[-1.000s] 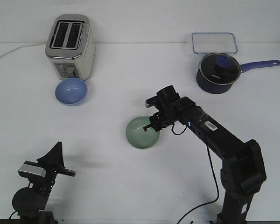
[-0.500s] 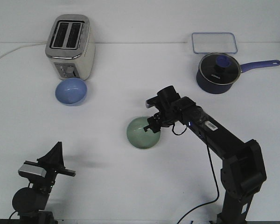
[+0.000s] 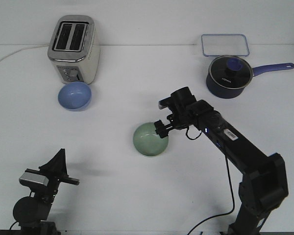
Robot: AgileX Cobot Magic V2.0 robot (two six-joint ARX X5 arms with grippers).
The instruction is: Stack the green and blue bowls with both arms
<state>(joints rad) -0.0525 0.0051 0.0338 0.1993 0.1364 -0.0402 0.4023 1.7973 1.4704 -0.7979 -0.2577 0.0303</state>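
My right gripper (image 3: pixel 161 129) open at green bowl (image 3: pixel 149 140) rim; left gripper (image 3: pixel 59 169) fingers apart, idle; blue bowl (image 3: pixel 74 95) beside toaster (image 3: pixel 73 48).

Two bowls sit on the tabletop (image 3: pixel 137 196): one green bowl (image 3: pixel 148 141) and one blue bowl (image 3: pixel 74 95). There is one toaster (image 3: pixel 72 49), one saucepan (image 3: pixel 228 76), and one clear container (image 3: pixel 225 44). Two robot arms are in view, the left arm (image 3: pixel 39 193) and the right arm (image 3: pixel 235 147).

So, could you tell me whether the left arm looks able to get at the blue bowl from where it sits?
Probably yes: bare table lies between the left hand and the blue bowl; only the toaster stands close behind it.
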